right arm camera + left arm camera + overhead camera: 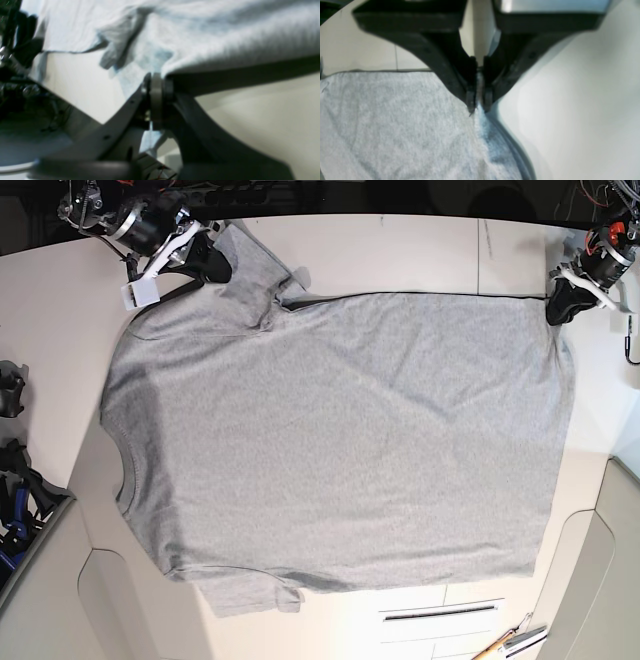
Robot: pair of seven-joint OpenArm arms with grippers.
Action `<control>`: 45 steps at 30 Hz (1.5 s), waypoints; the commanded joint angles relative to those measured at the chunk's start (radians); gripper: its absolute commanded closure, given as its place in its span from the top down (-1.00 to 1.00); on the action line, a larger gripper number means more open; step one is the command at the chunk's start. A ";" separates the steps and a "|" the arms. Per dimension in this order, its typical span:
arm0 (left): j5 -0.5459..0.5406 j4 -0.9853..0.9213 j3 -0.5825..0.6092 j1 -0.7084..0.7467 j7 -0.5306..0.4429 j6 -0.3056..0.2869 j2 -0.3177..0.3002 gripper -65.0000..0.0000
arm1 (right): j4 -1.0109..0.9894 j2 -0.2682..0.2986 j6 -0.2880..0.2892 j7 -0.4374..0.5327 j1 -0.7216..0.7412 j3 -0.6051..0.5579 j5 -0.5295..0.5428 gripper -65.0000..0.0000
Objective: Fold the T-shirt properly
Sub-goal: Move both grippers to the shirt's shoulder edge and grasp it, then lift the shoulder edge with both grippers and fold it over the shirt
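two grippers are pinching the t-shirt [340, 440] along its far edge. the left gripper [479, 106] is clamping the far right hem corner, cloth squeezed between its closed jaws; the right gripper [156, 82] is biting the fabric at the far left sleeve and shoulder. the shirt is lying spread plain side up across the table [400, 250], collar pointing left, hem right. judging from this, no fold is showing yet, so the whole fold is remaining. the right wrist view is blurring badly, so exactly which seam is being held is hard to tell, and the near sleeve is bunching under itself.
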 commanded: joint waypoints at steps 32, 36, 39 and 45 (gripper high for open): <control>0.172 0.154 -0.088 -0.095 -0.087 0.025 -0.011 -1.00 | 0.224 0.006 0.031 -0.066 0.160 0.189 0.048 -1.00; 0.252 0.089 -0.028 -0.186 -0.110 0.092 -0.011 -1.00 | 0.112 0.008 0.031 -0.066 0.271 0.185 0.049 -1.00; 0.298 0.012 0.016 -0.256 -0.148 0.110 -0.012 -1.00 | 0.026 0.008 0.035 -0.066 0.365 0.182 0.048 -1.00; 0.315 -0.118 0.114 -0.406 -0.174 0.109 -0.011 -1.00 | -0.154 0.008 0.040 -0.066 0.552 0.156 0.006 -1.00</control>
